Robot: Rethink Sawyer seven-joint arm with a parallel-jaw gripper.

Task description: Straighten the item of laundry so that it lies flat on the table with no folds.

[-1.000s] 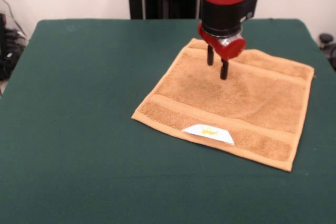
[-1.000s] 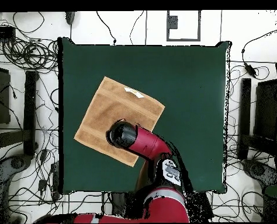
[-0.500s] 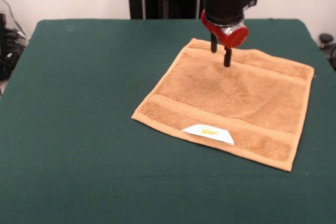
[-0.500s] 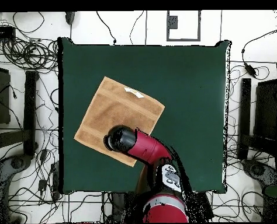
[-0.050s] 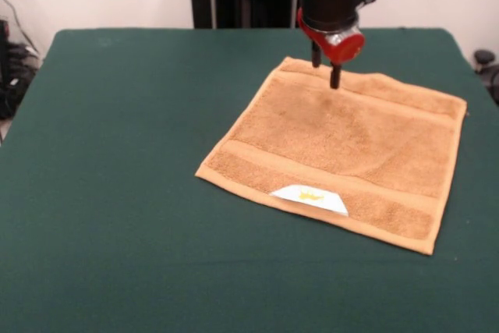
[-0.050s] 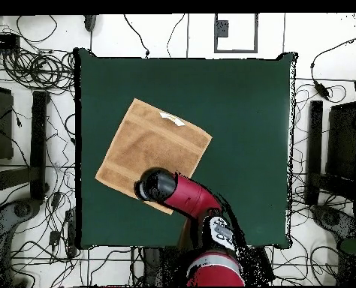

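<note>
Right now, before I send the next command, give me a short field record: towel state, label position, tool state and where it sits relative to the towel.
towel: spread open on the table, no folded-over corners visible; faint shallow ripples in the middle
towel orientation: turned at an angle to the table edges
label: white with yellow mark, at the towel's edge nearest the front camera
tool: open, holding nothing
tool position: raised above the towel's far border band, not gripping the cloth
contact with towel: none apparent
</note>
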